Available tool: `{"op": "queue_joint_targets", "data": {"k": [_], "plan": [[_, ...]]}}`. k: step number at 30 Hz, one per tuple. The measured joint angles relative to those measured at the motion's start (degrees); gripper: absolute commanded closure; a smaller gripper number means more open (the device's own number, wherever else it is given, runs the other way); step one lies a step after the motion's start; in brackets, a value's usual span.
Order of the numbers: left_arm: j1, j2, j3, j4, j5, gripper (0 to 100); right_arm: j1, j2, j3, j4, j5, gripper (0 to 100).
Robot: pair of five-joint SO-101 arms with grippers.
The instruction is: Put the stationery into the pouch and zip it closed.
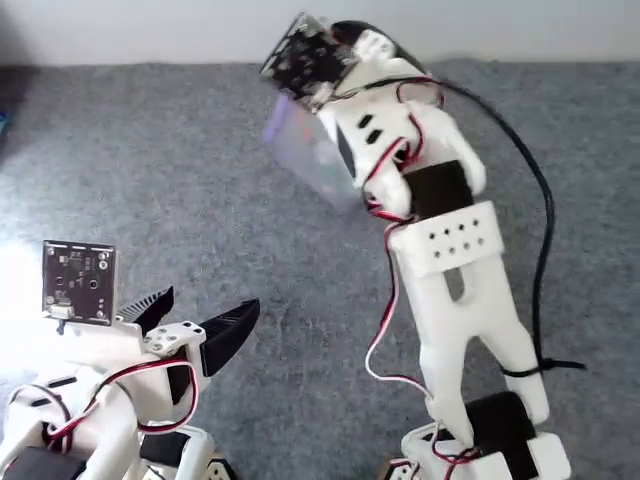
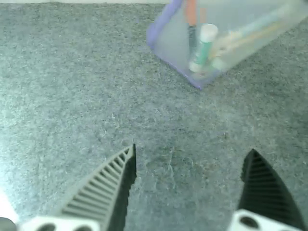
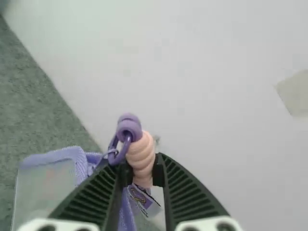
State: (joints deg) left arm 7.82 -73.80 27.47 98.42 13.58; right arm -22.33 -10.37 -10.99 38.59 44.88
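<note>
– At the far edge of the mat (image 1: 150, 150), what have you got hold of?
– My right gripper (image 3: 142, 163) is clamped on the pink pull charm (image 3: 141, 153) of the pouch (image 1: 312, 152), jaws nipped tight with just the charm between them. The pouch hangs beneath it, tilted. I can't tell whether its low corner touches the mat.
– And the stationery (image 2: 236, 34)?
– Inside already. A green-and-white tube (image 2: 202, 45) and an orange pen (image 2: 191, 19) show through the clear side, beside paler pieces I can't make out.
– Your other gripper?
– My left gripper (image 2: 192, 150) hovers low over the mat, well apart from the pouch, jaws spread wide, holding nothing.
– So what's the step?
– Zipping, I'd judge, though I can't see how far the zip has run. To do it well I want the pouch braced, so the left gripper should pinch the purple edging at the end the slider runs away from, to keep the track taut. Then I'd draw the charm straight along the track, not upward, or the pouch may just swing and the slider may bind. The charm is ribbed and rounded, so I'd hold it by its middle.
</note>
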Motion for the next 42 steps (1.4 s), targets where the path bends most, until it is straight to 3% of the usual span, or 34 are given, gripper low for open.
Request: {"op": "queue_joint_targets", "data": {"k": [5,13,17,27,42], "plan": [[0.0,0.0,0.0,0.0,0.79,66,-5.71,0.26,-0.09,6.33,1.14,99.1],[0.0,0.0,0.0,0.7,0.79,66,-9.32,-6.07,-0.18,36.22,-0.26,99.1],[0.0,-0.26,-2.02,0.97,0.79,66,-9.23,-8.26,-0.18,45.36,-2.99,99.1],[0.0,-0.26,-2.46,0.97,-2.11,66,-9.23,-9.85,-0.18,56.35,-5.1,99.1],[0.0,-0.26,-2.46,0.97,-2.29,66,-8.79,-9.85,-0.18,52.4,-5.1,99.1]]}}
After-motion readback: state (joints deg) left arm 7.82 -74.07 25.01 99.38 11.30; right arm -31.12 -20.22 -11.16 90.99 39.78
